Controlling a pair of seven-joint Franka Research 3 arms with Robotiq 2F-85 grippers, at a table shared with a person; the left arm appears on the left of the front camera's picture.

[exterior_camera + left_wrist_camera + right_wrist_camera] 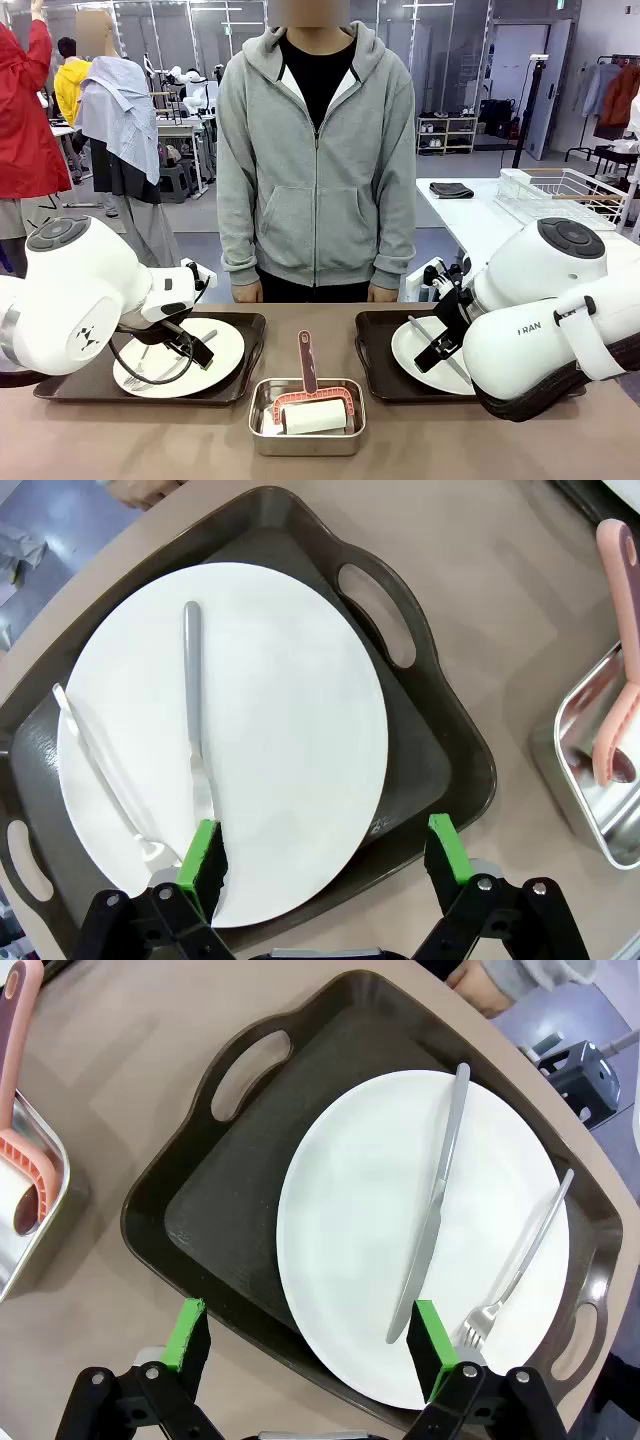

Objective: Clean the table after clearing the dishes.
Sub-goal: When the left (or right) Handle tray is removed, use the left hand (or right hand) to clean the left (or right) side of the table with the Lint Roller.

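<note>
Left end effector straddles rim of plate.

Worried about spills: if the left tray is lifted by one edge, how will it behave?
The tray looks rigid, so probably no flex. Its smooth plate sits loose and would likely slide if tilted. The knife and fork could slip off.

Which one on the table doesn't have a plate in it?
The small steel pan in the middle; it holds a pink-handled roller, while both brown trays carry white plates.
</note>
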